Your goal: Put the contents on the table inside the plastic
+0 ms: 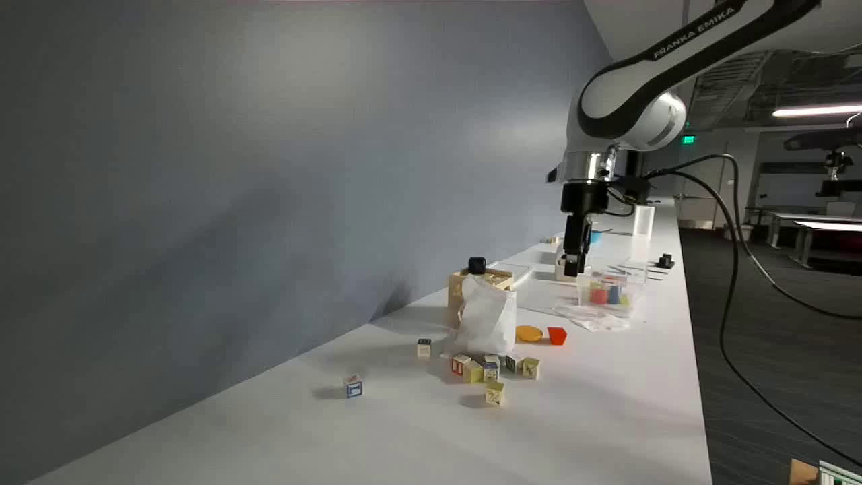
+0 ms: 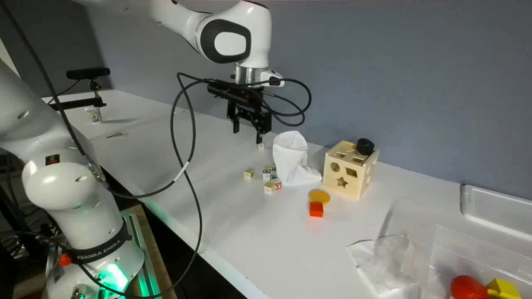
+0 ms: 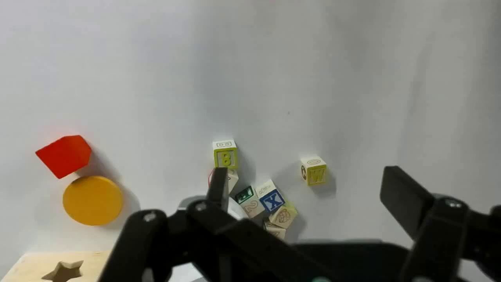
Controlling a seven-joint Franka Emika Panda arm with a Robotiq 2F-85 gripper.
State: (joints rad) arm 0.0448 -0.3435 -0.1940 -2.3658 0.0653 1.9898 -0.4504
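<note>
White and flimsy-looking, the bag (image 2: pixel 289 160) standing mid-frame in an exterior view could topple if the end effector (image 2: pixel 248 133), spread and empty, brushes it reaching for cubes (image 3: pixel 272 200) low-centre in the wrist view.

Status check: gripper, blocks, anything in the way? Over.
Gripper open, empty. Letter blocks loose on table, most clustered beside white bag. Bag may crowd the grasp.

the table (image 1: pixel 606 411) is smooth and matt, the upright bag (image 2: pixel 288 160) thin, dull and softly creased, its stuff hard to tell, the lettered cubes (image 3: pixel 272 200) and star-holed box (image 2: pixel 343 171) pale wood, the shallow tray (image 2: pixel 496 212) glossy clear plastic, and the wrist collar (image 2: pixel 247 75) polished metal.
</note>
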